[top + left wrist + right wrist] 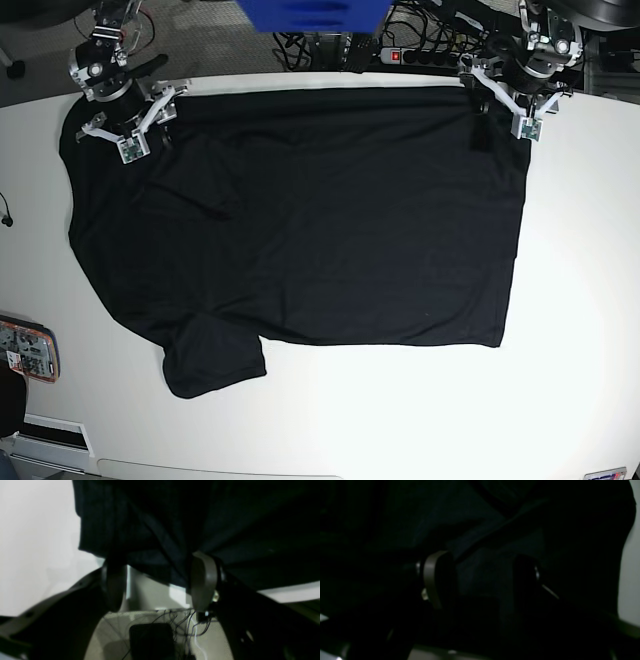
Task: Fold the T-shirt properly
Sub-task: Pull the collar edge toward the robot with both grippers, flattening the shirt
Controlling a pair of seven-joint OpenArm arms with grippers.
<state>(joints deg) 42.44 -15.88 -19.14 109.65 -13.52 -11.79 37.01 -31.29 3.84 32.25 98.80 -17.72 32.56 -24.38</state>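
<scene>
On white table (580, 300), flat black T-shirt (300, 230), one sleeve outspread.

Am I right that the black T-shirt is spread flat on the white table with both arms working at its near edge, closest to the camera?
Not quite. The T-shirt is spread flat on the white table, but the base view shows the left gripper and right gripper at its far edge, up by the cables, not the near edge.
</scene>
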